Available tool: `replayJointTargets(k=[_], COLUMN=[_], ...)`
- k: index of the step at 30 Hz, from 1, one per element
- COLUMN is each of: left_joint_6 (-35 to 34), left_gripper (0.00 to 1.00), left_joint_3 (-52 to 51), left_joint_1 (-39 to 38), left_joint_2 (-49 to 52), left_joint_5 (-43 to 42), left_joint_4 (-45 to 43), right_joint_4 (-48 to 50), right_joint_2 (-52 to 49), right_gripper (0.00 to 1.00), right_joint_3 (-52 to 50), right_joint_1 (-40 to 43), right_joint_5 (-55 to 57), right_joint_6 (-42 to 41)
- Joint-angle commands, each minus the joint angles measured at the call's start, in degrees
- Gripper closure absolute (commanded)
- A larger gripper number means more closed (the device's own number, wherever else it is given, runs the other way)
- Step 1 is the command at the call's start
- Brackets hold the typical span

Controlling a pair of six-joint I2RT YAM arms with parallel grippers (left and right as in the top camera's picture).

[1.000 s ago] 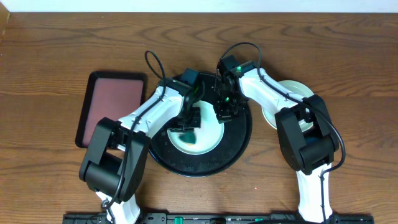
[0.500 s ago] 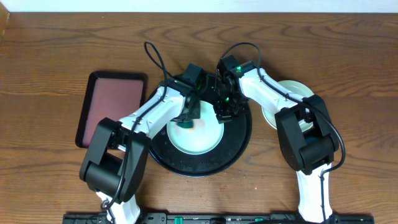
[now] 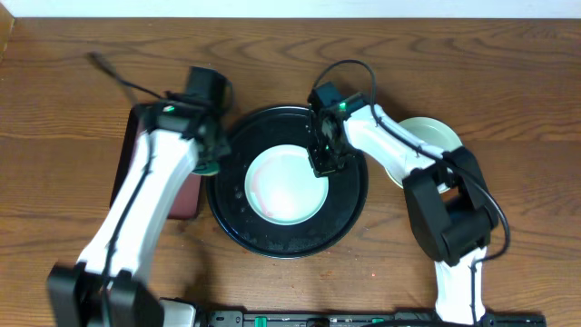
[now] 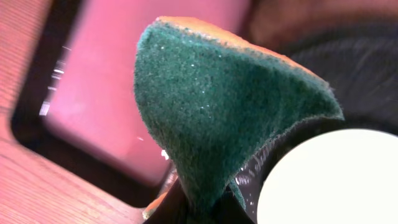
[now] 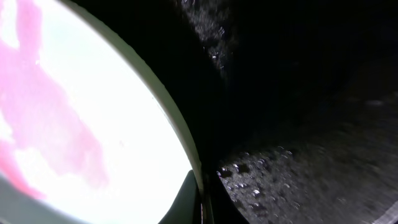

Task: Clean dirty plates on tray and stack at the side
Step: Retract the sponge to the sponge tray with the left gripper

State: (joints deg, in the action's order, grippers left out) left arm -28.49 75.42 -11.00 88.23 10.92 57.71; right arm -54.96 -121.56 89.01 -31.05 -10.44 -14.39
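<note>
Tray (image 3: pixel 349 213) sits nearest the robot's base, black and wet with droplets, and one light turquoise plate (image 3: pixel 286 186) lies flat in its middle. The right wrist view shows a broad red smear (image 5: pixel 56 124) across that plate, but the wiping step looks finished. At the plate's far right edge the right gripper (image 3: pixel 324 156) is set down over the rim. One finger (image 5: pixel 184 200) lies on the inner side of the rim and the other is lost against the black, but the jaws are pinched on the plate.

Off to the left, the left gripper (image 3: pixel 205 156) hangs over the tray's left rim, clear of the plate, with its jaws clamped on a folded green sponge (image 4: pixel 217 112). Just behind it is the rectangular tray (image 3: pixel 136 145) with its reddish inside. Far right, beside the tray and partly under the right arm, rests the pale green plate (image 3: pixel 434 134), which I take for the stacking spot.

The next move calls for the sponge to stay off the plate and for the plate to be lifted by the right gripper across to the side
</note>
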Motion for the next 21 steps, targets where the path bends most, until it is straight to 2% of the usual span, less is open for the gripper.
replayJointTargets(k=[1, 12, 21], left_joint_6=[0.35, 0.33, 0.28], left_gripper=[0.92, 0.93, 0.92], left_joint_3=[1.2, -0.42, -2.78], left_joint_1=[2.32, 3.63, 8.79], left_joint_2=[-3.1, -1.49, -1.29], left_joint_5=[1.31, 3.21, 3.04], left_joint_4=[0.37, 0.11, -1.01], right_joint_4=[1.03, 1.6, 1.42], right_joint_2=[7.48, 18.1, 21.97], right_gripper=[0.99, 0.99, 0.99], right_joint_3=[0.17, 0.17, 0.17], right_joint_1=[-1.49, -11.47, -19.5], right_joint_5=[16.83, 43.04, 62.66], right_joint_6=[-0.81, -2.97, -4.68])
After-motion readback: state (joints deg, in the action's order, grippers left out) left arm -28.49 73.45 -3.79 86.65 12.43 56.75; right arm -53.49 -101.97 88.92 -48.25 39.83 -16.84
